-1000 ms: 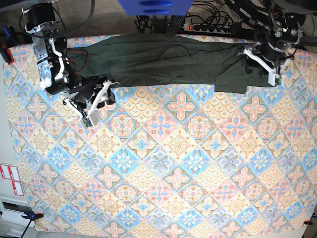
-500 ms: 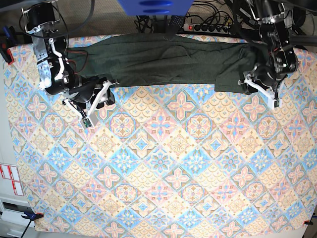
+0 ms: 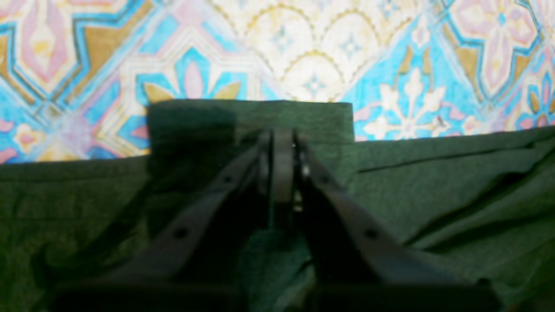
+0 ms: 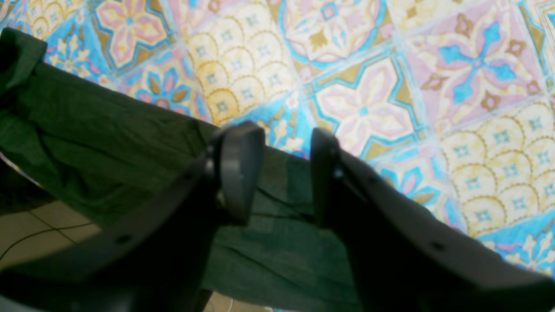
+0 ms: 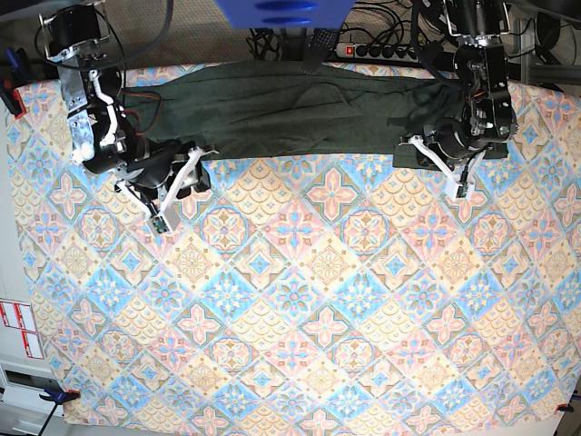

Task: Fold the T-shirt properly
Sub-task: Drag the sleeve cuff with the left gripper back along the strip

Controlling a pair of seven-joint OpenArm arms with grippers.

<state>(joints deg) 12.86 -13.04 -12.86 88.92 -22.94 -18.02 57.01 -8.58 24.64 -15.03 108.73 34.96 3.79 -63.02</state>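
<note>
The T-shirt (image 5: 290, 113) is dark olive green and lies stretched along the far edge of the patterned tablecloth (image 5: 300, 291). At its right end my left gripper (image 5: 434, 156) is above the fabric. In the left wrist view the left gripper (image 3: 282, 141) is shut, above the T-shirt (image 3: 433, 195) just behind a flat rectangular flap (image 3: 312, 117). My right gripper (image 5: 195, 173) stands at the shirt's lower left edge. In the right wrist view the right gripper (image 4: 282, 173) is open, with the T-shirt (image 4: 108, 130) lying under its two fingers.
A power strip (image 5: 372, 50), cables and a blue object (image 5: 281, 11) sit behind the table's far edge. A red clamp (image 5: 9, 95) holds the cloth at the left edge. Floor tiles (image 4: 43, 225) show past the shirt in the right wrist view.
My left arm has moved left and toward the table's front along the shirt's right end, and its jaws have closed above the fabric. The right arm has not moved.
</note>
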